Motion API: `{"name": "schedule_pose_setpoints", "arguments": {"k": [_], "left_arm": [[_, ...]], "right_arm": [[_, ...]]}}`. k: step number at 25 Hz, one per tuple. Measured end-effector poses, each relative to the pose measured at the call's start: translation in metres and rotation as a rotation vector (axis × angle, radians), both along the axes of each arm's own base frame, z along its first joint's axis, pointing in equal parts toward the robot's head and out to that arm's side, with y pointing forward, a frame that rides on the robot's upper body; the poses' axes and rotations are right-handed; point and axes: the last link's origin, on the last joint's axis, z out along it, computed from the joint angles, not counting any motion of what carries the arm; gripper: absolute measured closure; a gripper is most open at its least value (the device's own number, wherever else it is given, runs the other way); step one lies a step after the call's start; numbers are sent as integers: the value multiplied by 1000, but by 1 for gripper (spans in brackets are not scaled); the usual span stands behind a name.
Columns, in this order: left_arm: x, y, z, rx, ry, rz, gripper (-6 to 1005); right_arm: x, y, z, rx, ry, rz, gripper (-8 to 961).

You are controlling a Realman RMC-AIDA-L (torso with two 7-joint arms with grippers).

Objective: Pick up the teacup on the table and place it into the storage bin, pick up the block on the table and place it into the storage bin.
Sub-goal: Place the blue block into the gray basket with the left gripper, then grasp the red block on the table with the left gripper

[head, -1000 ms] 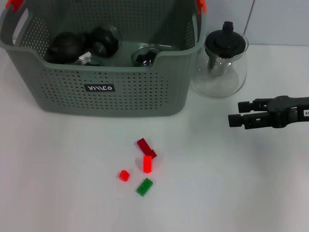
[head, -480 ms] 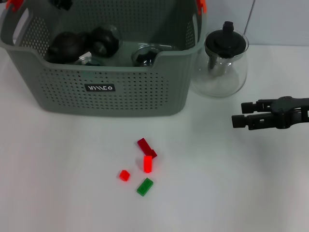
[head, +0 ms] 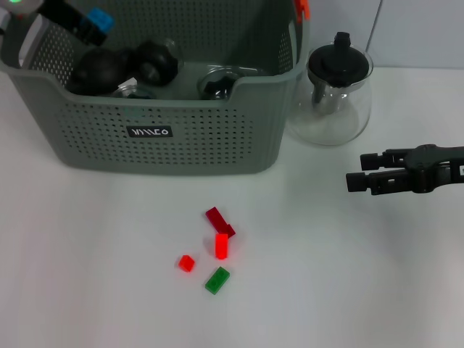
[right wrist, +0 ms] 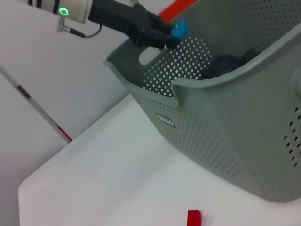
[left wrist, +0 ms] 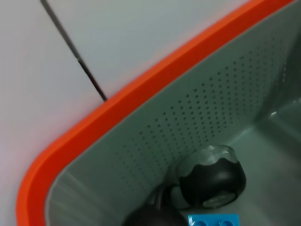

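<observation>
A white table [head: 348,290] stands against a pale wall [head: 420,29] with dark seams.

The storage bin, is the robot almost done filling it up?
Partly. Dark teacups already sit inside the storage bin. Right now the left gripper holds a blue block above the bin's left end, not dropped yet. Left to do: four small blocks, red and green, lie on the table. The right gripper hovers open beside the glass teapot.
</observation>
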Motion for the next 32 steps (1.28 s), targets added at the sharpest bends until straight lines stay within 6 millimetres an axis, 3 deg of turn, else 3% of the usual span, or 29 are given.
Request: {"name": "schedule_pose_setpoints", "arguments": {"k": [10,16,22,26,32], "left_arm": [[-2,-5,-13,-41,43,-13,527],[-2,-7,-12,-50,50,-17,522],[2,-13,-6,-34,44,-34,453],[13,-20,7,10,23,-65,373],[52,-51,35,76,-170,-203,252]], "right_arm": [[-1,1,0,1,-3,2,7],[2,-1,0,0,-1,-3,7],[2,-2,1,5,2,1,7],[2,-2,1,6,2,3,7],[2,-1,2,14,-2,15,7]]}}
